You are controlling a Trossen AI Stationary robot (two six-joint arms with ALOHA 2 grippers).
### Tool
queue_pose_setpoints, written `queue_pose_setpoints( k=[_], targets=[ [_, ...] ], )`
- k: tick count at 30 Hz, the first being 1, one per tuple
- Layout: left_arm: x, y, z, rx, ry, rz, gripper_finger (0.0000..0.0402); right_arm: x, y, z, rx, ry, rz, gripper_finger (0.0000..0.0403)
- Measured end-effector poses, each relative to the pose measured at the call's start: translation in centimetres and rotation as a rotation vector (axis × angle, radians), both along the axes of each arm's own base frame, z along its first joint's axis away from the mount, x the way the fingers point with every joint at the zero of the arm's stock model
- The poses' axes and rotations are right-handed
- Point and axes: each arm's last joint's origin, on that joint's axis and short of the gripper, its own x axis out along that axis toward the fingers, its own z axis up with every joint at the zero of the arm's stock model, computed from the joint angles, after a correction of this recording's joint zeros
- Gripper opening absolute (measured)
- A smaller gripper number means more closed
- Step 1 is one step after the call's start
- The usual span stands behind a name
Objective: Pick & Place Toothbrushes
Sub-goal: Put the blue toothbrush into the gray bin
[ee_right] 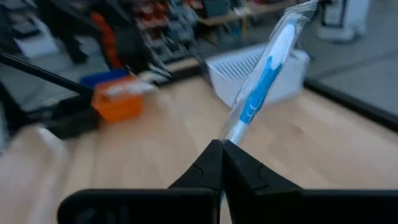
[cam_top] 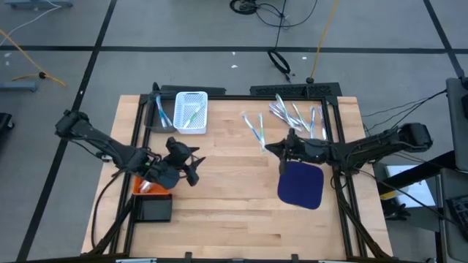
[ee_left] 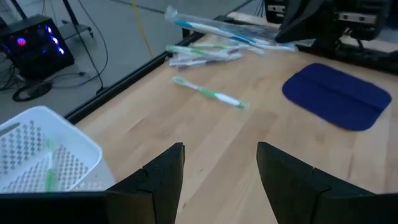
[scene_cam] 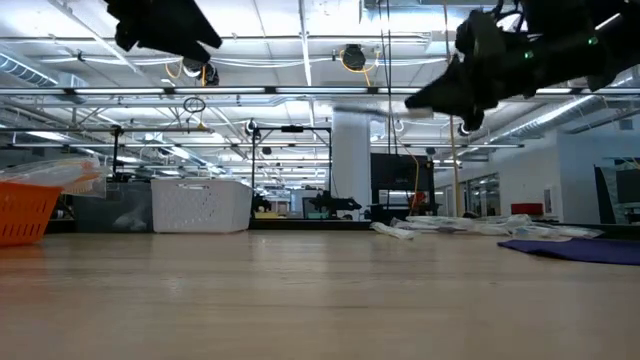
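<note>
Counter (cam_top: 234, 197), wooden, dark frame at its edges. Near the left edge toward the front: an orange bin (cam_top: 143, 185) with a black box (cam_top: 155, 210) just in front of it. Left end effector (cam_top: 191, 169), raised over the counter's left half beside the orange bin, fingers (ee_left: 163, 171) released and spread apart, nothing between them. Toward the rear edge, left of centre: white basket (cam_top: 191, 111), perforated walls, with one green toothbrush (cam_top: 189, 115) lying inside; two blue toothbrushes lie in a dark grey bin just beside the basket's left wall. Right half of the counter, toward the rear right corner: loose pile of wrapped toothbrushes (cam_top: 296, 115), green, blue and pale, with one green stray (cam_top: 256, 130) nearer the centre. Right end effector (cam_top: 272, 149), raised over the counter's right half, clenched on one blue toothbrush in clear wrap (ee_right: 264, 74), which sticks out tilted beyond the fingertips. Dark blue cloth (cam_top: 300, 184), lying flat near the right edge, just in front of the right end effector.
</note>
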Motion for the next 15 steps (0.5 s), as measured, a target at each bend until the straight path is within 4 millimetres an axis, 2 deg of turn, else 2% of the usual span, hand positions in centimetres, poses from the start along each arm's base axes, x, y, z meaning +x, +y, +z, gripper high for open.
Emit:
queue_pose_setpoints(
  k=[9, 15],
  targets=[
    [4.1, 0.4, 0.2, 0.059, -0.139, -0.006, 0.0205, -0.1, 2.8, 2.0, -0.088, -0.188, 0.137, 0.0000],
    [7.2, 1.5, 0.9, 0.051, -0.299, -0.172, 0.0205, -0.3, 3.9, 2.6, -0.135, -0.237, 0.186, 0.0000]
  ],
)
